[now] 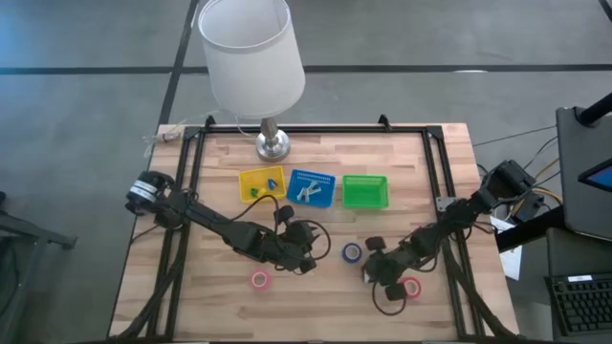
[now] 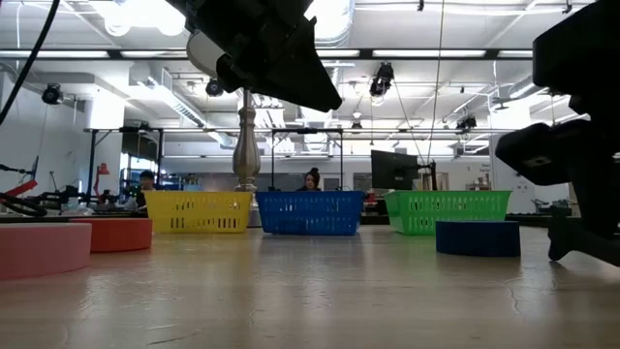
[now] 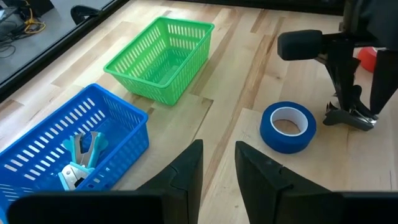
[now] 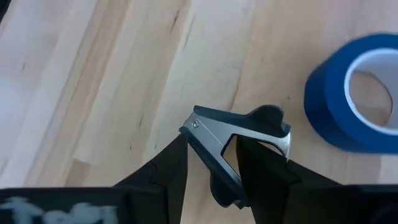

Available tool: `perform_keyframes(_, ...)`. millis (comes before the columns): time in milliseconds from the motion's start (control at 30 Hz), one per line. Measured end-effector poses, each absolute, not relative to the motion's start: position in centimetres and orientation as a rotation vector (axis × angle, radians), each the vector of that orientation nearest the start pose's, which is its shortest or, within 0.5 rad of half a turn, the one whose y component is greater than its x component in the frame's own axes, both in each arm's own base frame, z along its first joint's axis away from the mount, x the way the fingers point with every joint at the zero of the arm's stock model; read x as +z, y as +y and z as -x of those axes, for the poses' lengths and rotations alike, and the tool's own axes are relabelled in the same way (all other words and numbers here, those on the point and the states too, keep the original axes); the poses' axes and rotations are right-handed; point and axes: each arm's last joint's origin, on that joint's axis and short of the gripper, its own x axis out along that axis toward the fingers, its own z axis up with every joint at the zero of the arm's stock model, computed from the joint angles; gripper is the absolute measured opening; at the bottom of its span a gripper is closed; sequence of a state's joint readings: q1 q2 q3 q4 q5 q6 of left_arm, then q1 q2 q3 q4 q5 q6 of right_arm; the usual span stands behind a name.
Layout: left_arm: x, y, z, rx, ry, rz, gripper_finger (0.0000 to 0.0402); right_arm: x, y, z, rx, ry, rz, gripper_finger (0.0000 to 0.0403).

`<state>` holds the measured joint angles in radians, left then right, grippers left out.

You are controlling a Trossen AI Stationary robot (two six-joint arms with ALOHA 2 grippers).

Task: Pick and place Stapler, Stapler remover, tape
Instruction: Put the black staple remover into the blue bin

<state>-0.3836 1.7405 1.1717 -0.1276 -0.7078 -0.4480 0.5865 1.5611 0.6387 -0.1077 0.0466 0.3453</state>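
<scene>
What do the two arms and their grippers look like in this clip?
Both the left arm and right arm are dark, slender and jointed, with black cable loops near the wrists. The left gripper and right gripper each have two matte black, tapering fingers.

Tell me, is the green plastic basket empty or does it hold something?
Empty. The left wrist view looks into the green plastic basket and shows only its bare mesh floor; the high view shows nothing inside either.

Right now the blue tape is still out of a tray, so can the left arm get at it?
Probably yes: the left claw is open, facing the blue tape across bare wood.
</scene>
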Motion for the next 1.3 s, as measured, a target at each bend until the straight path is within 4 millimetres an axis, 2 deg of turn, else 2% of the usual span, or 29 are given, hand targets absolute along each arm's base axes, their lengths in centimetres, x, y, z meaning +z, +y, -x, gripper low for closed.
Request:
perform_keyframes(300, 22.5, -12.2, -35.2, 0.433, 0.511, 0.067, 0.0097, 12.5, 14.4, -22.1, 0.316, 1.029, 0.058, 0.0098)
perform_keyframes(600, 22.5, -12.2, -35.2, 0.433, 0.511, 0.066, 0.0097, 12.5, 14.4, -22.1, 0.398, 0.994, 0.221, 0.0068)
perform_keyframes(1067, 22.5, -12.2, -35.2, 0.433, 0.511, 0.066, 0.0097, 12.7, 14.6, -22.4, 0.406, 0.945, 0.198, 0.0054)
perform_keyframes(1300, 22.5, -12.2, -35.2, 0.432, 0.511, 0.066, 0.0097, 14.0, 14.6, -22.3, 0.414, 0.889, 0.182, 0.0054)
